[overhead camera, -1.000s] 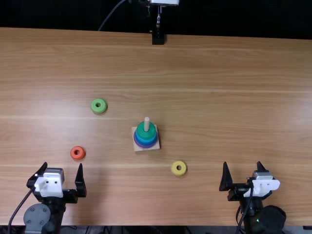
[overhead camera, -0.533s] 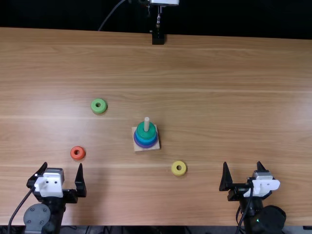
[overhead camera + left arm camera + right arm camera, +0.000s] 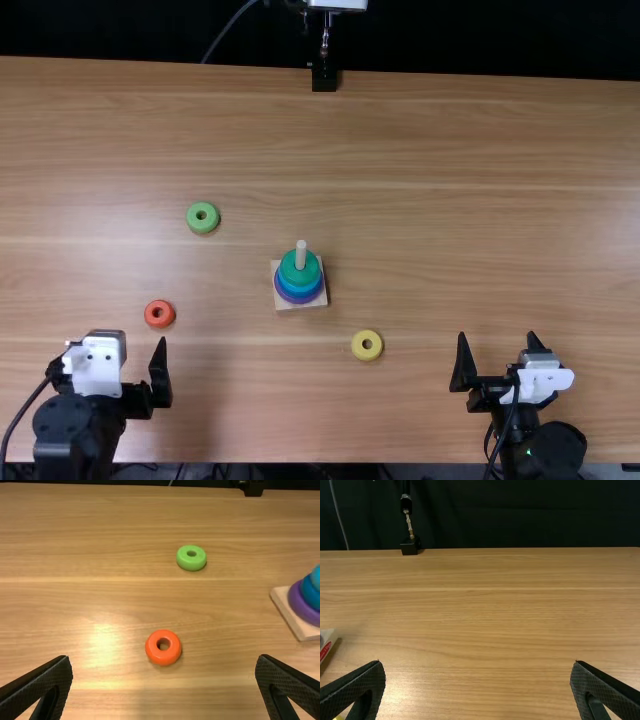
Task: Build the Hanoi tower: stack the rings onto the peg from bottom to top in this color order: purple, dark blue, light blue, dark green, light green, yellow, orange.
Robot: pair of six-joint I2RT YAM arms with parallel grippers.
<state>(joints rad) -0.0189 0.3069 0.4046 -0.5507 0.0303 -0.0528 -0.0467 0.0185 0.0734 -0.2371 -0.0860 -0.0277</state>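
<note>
Top view: tower at four rings, three loose

Peg base [image 3: 318,301] sits flat on the wooden surface [image 3: 450,230], peg [image 3: 301,254] upright. Stack on it, bottom to top: purple ring [image 3: 299,605], dark blue ring [image 3: 311,595], light blue ring [image 3: 316,580], dark green ring [image 3: 311,268]. Order matches spec so far. Peg tip is exposed above the dark green.

Loose rings, all lying flat, positions relative to peg base:
- light green ring [image 3: 203,217]: left and farther back.
- orange ring [image 3: 160,314]: left, slightly nearer the front edge, well apart from it.
- yellow ring [image 3: 367,345]: right and nearer the front edge, the closest of the three.

Left claw [image 3: 120,345]: left of peg base and toward the front edge, just beside the orange ring. Released, empty. Left wrist view agrees: fingers [image 3: 45,682] spread wide, orange ring seen beyond the gap, touching neither.

Right claw [image 3: 497,340]: right of peg base and toward the front edge, past the yellow ring. Also released and empty, fingers [image 3: 360,687] wide apart in the right wrist view.

Black stand [image 3: 325,77]: straight back from peg base, at the far edge.
</note>
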